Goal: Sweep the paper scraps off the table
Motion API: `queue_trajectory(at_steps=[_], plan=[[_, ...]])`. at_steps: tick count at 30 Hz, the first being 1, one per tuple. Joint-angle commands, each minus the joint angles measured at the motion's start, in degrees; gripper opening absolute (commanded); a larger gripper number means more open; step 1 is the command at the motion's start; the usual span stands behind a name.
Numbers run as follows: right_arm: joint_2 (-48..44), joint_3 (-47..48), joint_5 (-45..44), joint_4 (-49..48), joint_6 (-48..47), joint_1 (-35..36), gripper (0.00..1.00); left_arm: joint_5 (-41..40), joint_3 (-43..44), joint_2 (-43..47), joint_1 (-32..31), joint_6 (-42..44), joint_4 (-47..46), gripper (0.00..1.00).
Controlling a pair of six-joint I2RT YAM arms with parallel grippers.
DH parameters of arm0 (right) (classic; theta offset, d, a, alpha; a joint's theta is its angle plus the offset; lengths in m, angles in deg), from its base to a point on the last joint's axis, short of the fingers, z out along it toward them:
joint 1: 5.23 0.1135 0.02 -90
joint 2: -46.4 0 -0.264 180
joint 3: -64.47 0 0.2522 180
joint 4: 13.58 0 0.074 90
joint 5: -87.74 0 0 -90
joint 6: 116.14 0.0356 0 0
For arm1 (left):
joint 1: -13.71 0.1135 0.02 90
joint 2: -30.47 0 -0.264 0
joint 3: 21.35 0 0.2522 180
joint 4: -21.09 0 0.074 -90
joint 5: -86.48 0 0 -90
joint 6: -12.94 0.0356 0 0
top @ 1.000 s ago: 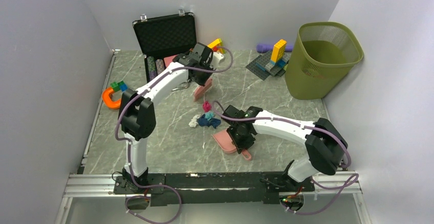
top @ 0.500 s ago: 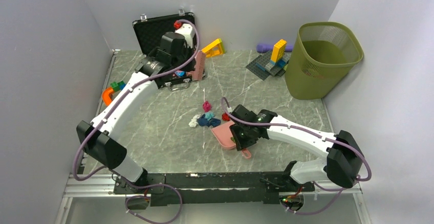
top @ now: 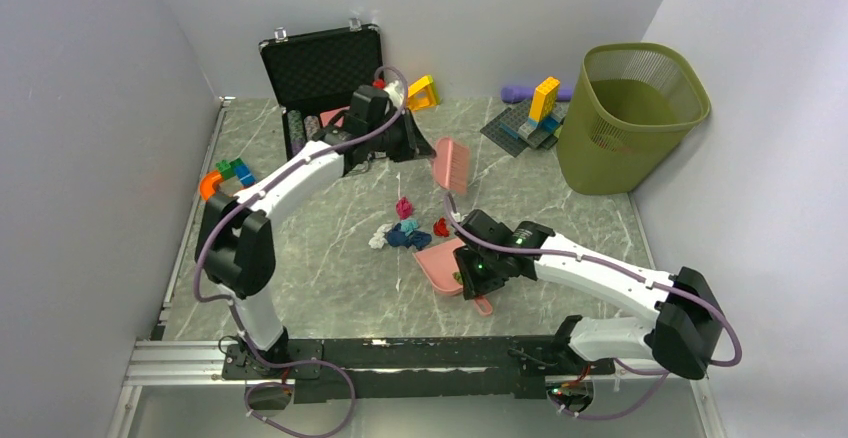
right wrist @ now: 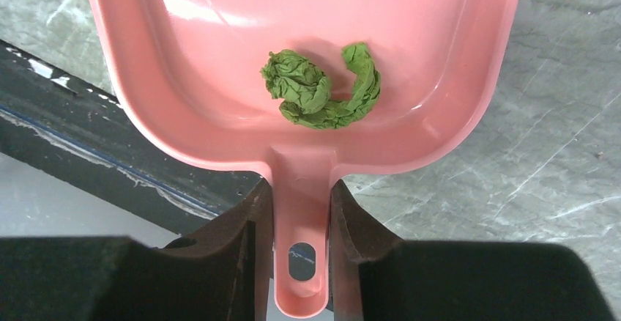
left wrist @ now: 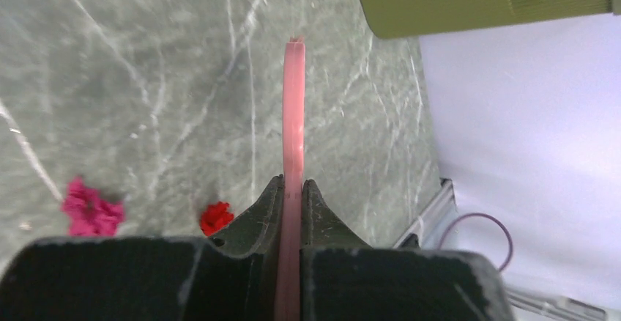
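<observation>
While crumpled scraps [top: 405,230] cluster midway on the veined table [top: 330,268], one green wad [right wrist: 320,90] lies in your glossy pink dustpan [right wrist: 220,57], just near of them. Your right gripper [right wrist: 302,215] clamps its handle, arm stretched low leftward; your left gripper [left wrist: 291,193] pinches a flat pink brush [left wrist: 294,116], far of the pile.

Table [top: 320,268]: grey-green marble, thin white veins.
Mid-table: paper scraps [top: 402,230] in a loose cluster (magenta, teal, navy, white), with a red wad [top: 440,226] just to its right.
Far left corner: open black case [top: 322,73].
Left edge: orange horseshoe piece [top: 206,188], blocks touching it.
Far right corner: olive bin [top: 630,123], grey baseplate [top: 515,130] with blocks beside it.
</observation>
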Motion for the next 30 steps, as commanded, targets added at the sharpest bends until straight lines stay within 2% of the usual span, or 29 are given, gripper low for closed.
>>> queue_trajectory(at_steps=[1,3,7,9,14,19,22,25,30], plan=[[-3.0,-0.62,1.12,0.99,3.62,1.34,0.0,8.96,-1.84,-2.84,-2.69,-9.46,-10.84,0.0],[-4.31,-1.26,1.5,1.28,4.79,2.11,0.0,6.89,-1.4,-4.62,-4.35,-9.25,-8.13,0.0],[-5.92,-2.59,1.77,1.3,7.02,3.44,0.0,-7.04,4.97,-7.41,-7.45,-7.71,14.29,0.0],[-6.38,-3.14,1.67,1.29,7.93,3.99,0.0,-12.95,4.62,-5.99,-8.27,-7.0,21.86,0.0],[-6.41,-4.43,2.13,0.01,8.77,4.69,0.0,-19.05,-8.03,6.64,-8.46,-7.32,22.24,0.0],[-4.89,-4.48,2.77,-0.76,8.29,4.92,0.0,-25.99,-11.54,16.27,-8.24,-6.34,27.6,0.0],[-3.96,-4.11,3.2,-1.13,7.82,5.21,0.0,-24.88,-11.65,20.02,-7.81,-4.11,28.01,0.0],[-3.66,-3.72,2.86,-1.07,7.48,5.39,0.0,-20.83,-12.19,23.93,-7.2,-0.72,24.59,0.0],[-3.4,-2.51,1.57,0.49,7.11,5.47,0.0,-16.38,-11.88,27.17,-3.81,4.56,22.06,0.0]])
